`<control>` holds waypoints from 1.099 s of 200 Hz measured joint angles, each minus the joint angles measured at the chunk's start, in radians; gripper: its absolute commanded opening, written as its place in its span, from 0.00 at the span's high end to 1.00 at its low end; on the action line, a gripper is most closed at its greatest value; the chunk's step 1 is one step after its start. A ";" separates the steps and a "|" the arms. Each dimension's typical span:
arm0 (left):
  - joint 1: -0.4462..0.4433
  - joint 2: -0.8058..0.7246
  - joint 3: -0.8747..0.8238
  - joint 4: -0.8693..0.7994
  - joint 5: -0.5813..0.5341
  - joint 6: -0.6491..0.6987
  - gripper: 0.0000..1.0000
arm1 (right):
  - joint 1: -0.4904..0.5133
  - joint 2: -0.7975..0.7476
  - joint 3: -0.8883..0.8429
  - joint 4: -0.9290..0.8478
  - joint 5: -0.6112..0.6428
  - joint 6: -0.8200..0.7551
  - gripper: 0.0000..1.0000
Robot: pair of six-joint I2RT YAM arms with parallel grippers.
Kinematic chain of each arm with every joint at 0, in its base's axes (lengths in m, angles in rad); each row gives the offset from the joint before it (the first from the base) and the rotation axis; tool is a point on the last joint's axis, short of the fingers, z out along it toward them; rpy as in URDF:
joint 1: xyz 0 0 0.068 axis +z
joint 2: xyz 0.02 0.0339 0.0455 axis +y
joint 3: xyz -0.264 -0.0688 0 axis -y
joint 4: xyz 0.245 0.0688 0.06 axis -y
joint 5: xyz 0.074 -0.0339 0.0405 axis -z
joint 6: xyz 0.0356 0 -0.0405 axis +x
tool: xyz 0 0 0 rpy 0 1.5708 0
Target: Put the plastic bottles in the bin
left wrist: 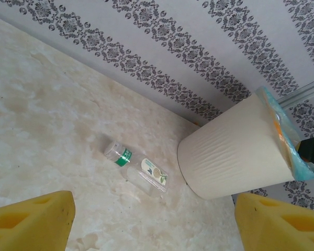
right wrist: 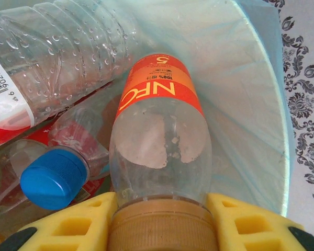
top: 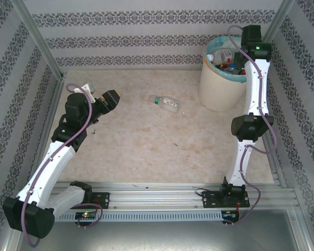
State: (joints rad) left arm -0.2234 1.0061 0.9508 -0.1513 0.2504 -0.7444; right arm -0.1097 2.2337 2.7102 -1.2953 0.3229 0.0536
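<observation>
A clear bottle (top: 165,101) with a green neck band lies on its side in the middle of the table, a short way left of the bin (top: 220,89). My left gripper (top: 109,100) hovers open to its left, facing it; in the left wrist view the bottle (left wrist: 138,170) lies ahead between my yellow fingers (left wrist: 34,222), beside the cream bin (left wrist: 235,151). My right gripper (right wrist: 162,230) is over the bin's mouth, shut on the tan cap of an orange-labelled bottle (right wrist: 159,125) hanging into the teal bag (right wrist: 240,104). Several bottles lie inside, one blue-capped (right wrist: 55,178).
Patterned walls and metal frame posts close in the table at the back and sides. The bin stands in the back right corner. The right arm (top: 251,120) rises along the bin's right side.
</observation>
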 measured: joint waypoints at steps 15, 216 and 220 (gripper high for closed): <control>0.000 0.000 -0.008 0.000 0.000 -0.003 0.20 | 0.000 0.000 0.000 0.002 -0.003 0.000 0.62; -0.012 0.000 -0.017 -0.001 -0.016 -0.020 0.20 | 0.026 -0.188 -0.058 0.027 -0.245 0.080 0.55; -0.012 0.000 -0.017 -0.001 -0.017 -0.021 0.20 | 0.027 -0.190 -0.066 0.034 -0.245 0.074 0.57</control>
State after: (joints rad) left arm -0.2356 1.0061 0.9337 -0.1524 0.2337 -0.7650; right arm -0.0822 2.0438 2.6442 -1.2610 0.0784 0.1272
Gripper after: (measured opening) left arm 0.802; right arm 0.523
